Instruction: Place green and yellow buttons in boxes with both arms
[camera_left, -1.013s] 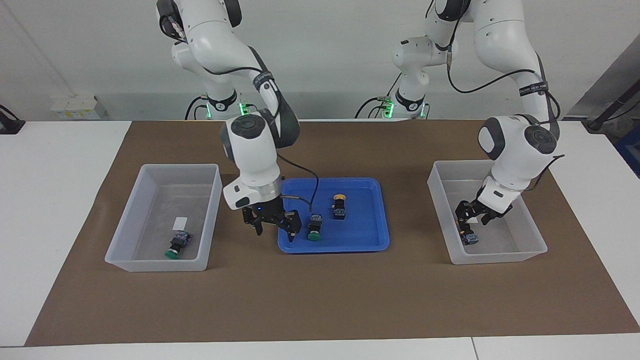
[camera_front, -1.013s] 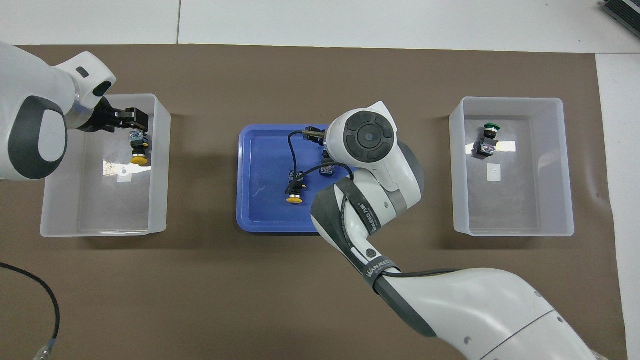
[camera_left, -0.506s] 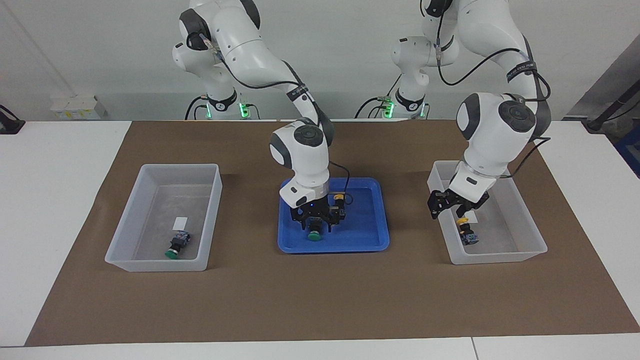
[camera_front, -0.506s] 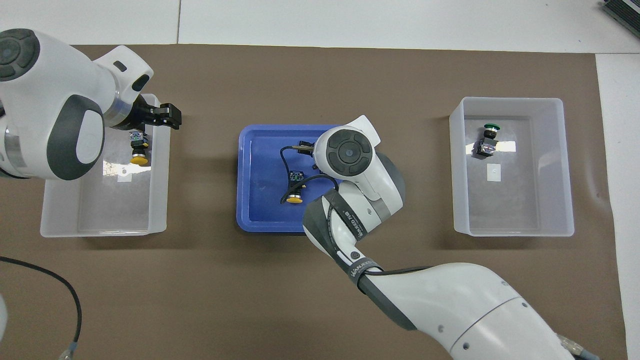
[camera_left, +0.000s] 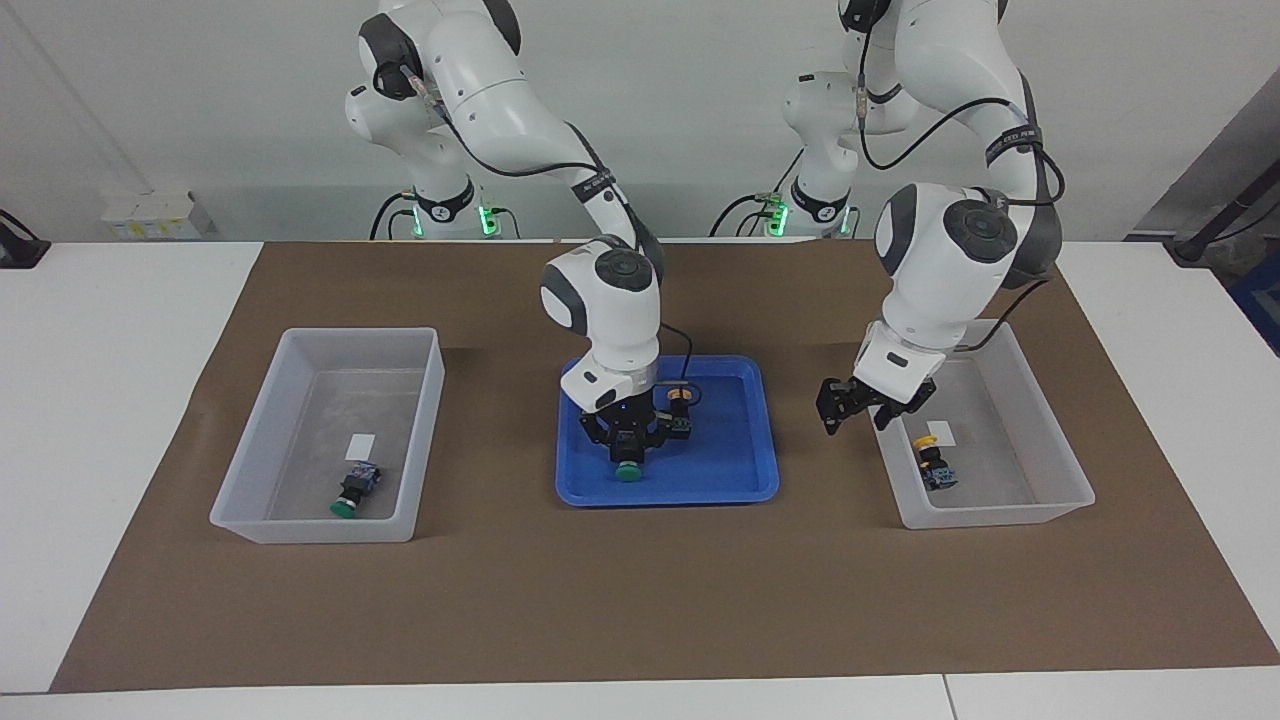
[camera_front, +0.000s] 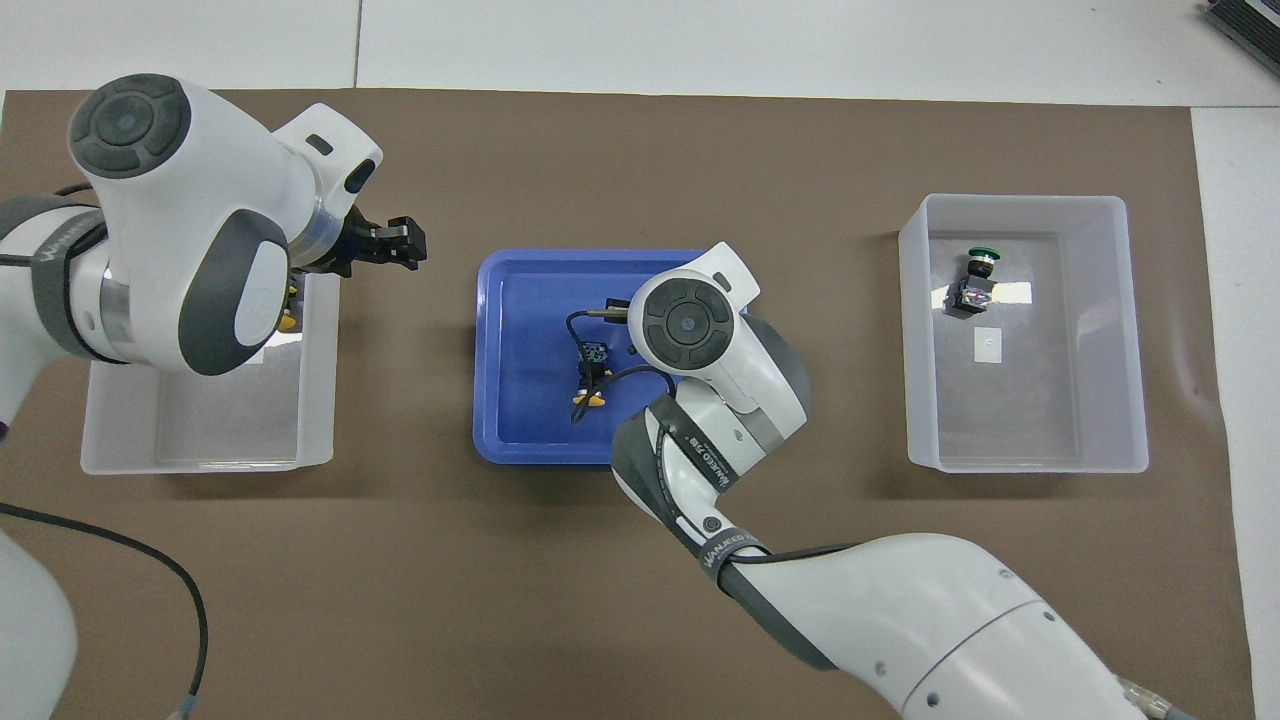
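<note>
Starting at the right arm's end of the bench: the first box (camera_left: 300, 335) holds a stowed green button (camera_left: 350, 495) lying on its side in the corner farthest from the robots.

On to the blue tray (camera_left: 740, 480) in the middle. The right gripper (camera_left: 628, 447) is down low inside it, right on the green button (camera_left: 628, 472). That button lies flat, its long axis running from the robots outward with the cap pointing away from them, and the jaws stand across that axis on either side of the black body. Whether they have closed on it, I cannot tell. The lift looks clean, since the tray's rim is low.

Watch the yellow button (camera_left: 679, 405), though. It lies just beside the gripper, toward the left arm's end, with its cap pointing toward the robots. A sideways drift could nudge it, so straight up looks safest.

The left gripper (camera_left: 855, 412) hangs over bare bench between the tray and the second box (camera_left: 1000, 515), jaws apart and empty. It is the farther one from that yellow button, with open room to come in.

Last, the second box already has its stowed yellow button (camera_left: 932, 462), near the wall on the tray's side.
</note>
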